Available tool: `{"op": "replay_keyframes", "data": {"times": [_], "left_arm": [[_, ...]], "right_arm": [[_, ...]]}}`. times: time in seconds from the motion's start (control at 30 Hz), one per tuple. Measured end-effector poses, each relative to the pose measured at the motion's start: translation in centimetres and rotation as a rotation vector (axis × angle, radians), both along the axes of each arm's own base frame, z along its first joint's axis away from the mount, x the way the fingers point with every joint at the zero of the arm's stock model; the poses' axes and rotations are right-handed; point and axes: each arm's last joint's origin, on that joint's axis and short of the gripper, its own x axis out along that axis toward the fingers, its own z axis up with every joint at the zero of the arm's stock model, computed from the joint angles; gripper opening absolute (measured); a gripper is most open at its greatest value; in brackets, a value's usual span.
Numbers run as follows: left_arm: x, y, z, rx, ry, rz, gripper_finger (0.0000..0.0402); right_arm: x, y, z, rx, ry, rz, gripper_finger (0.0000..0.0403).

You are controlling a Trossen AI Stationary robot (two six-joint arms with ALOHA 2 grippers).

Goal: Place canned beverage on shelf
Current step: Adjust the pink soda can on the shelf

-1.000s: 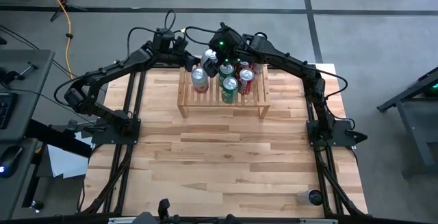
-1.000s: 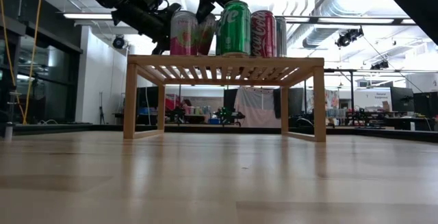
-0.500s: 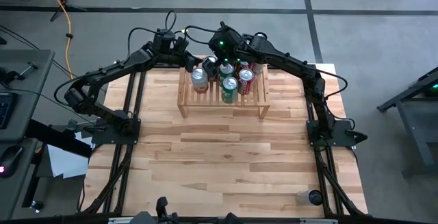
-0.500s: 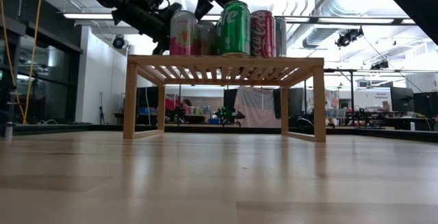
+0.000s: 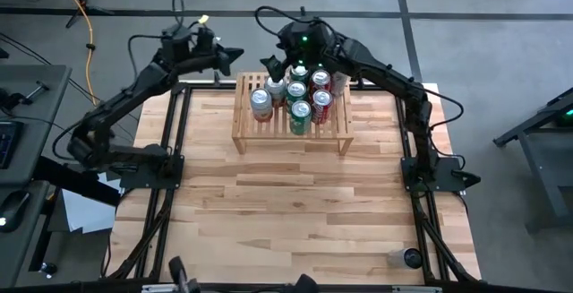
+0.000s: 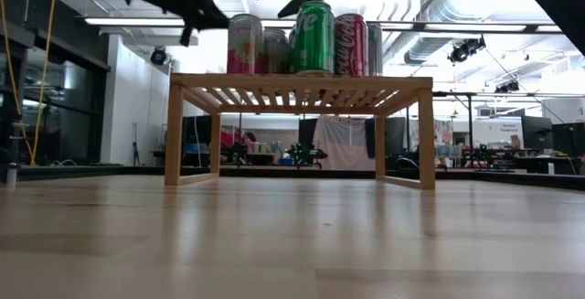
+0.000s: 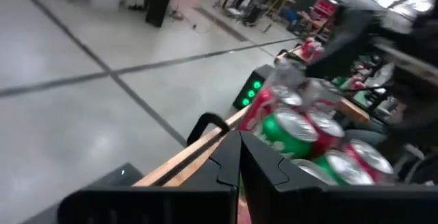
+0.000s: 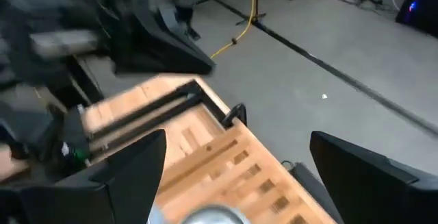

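Observation:
The light-wood shelf [image 5: 291, 137] stands at the table's far middle on its side legs, also in the low view [image 6: 302, 84]. Several cans stand upright on its slatted top: a pink can [image 6: 245, 43] at the left, a silver-topped can [image 5: 275, 87] beside it, green cans [image 6: 313, 36] and red cans [image 6: 351, 43]. My right gripper [image 5: 273, 63] is open and empty above and just beyond the silver-topped can; it also shows in its wrist view [image 8: 233, 176]. My left gripper [image 5: 224, 56] is shut and empty, off the shelf's far left corner, clear of the cans.
A small dark round object [image 5: 410, 257] sits at the table's near right corner. The arms' bases stand at the table's left [image 5: 148, 163] and right [image 5: 434, 172] edges. The wood top [image 5: 295, 212] stretches from the shelf to the near edge.
My right gripper has set the tilted silver-topped can upright on the shelf beside the pink can, let go and risen toward the far edge. My left gripper has drawn back from the pink can, up and toward the far left.

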Motion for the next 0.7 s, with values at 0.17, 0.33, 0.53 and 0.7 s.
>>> {"op": "replay_keyframes", "data": {"times": [0.17,0.33,0.53,0.7], "left_arm": [[-0.3,-3.0,1.5,0.068,0.015,-0.075,0.0000],[-0.3,-5.8,1.5,0.087,0.112,-0.105,0.0000],[0.4,-8.0,0.3,0.077,0.291,-0.074,0.0000],[0.4,-8.7,-0.6,0.064,0.417,-0.049,0.0000]], "right_arm": [[-1.5,1.0,0.4,-0.053,0.131,0.131,0.0346],[-3.9,2.8,1.5,-0.073,0.248,0.127,0.0312],[-7.3,5.0,2.7,-0.108,0.416,0.084,0.0159],[-10.6,6.1,3.2,-0.075,0.517,0.085,0.0016]]}}
